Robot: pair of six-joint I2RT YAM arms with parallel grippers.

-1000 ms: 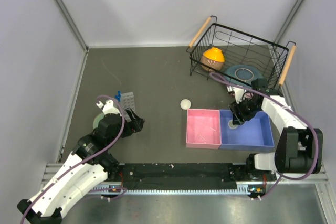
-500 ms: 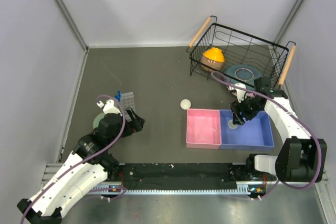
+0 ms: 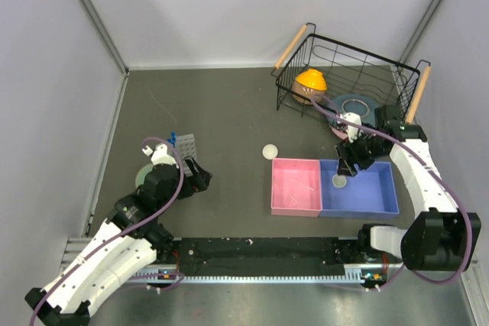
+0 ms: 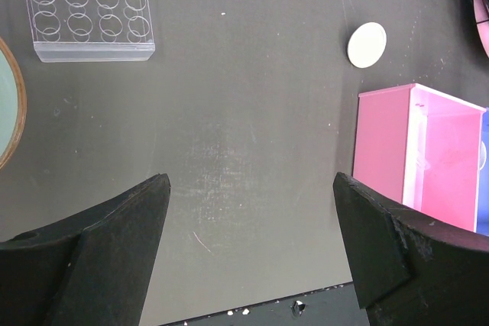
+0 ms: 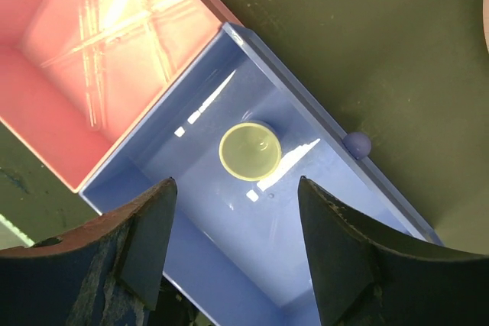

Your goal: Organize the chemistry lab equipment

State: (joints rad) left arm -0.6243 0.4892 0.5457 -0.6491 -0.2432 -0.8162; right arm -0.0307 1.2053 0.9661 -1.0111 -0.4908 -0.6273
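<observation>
The right claw point(image 5: 237, 215) has been lifted out of the blue tray point(image 3: 374, 192) and drawn back toward the wire basket point(image 3: 359, 62); a second ago it was lowered over the tray's far-left part. One small white dish point(image 5: 249, 150) is left lying flat on the tray floor, close to the wall shared with the pink tray point(image 3: 286, 188). In the right wrist view the claw is spread wide with nothing between its fingers, and the dish is seen well below them, untouched. The release is therefore judged complete, and this dish can be counted as sorted.

Thin clear pipettes point(image 5: 103, 24) are seen lying crossed in the pink tray. The second white dish point(image 3: 270, 151) is left on the open surface point(image 3: 229, 112), just beyond the pink tray's far-left corner, and has not shifted. It is probably the next thing to be fetched, being near the right arm's reach.

The left arm has not been moved. Its claw point(image 4: 250, 188) is held released over bare surface, gripping nothing. The clear tube rack point(image 3: 184, 146) is set just beyond it, with blue-capped tubes point(image 3: 173, 139) at its far edge and a pale green bowl point(image 3: 142, 175) beside it. Whether every tube is seated in the rack cannot be told.
</observation>
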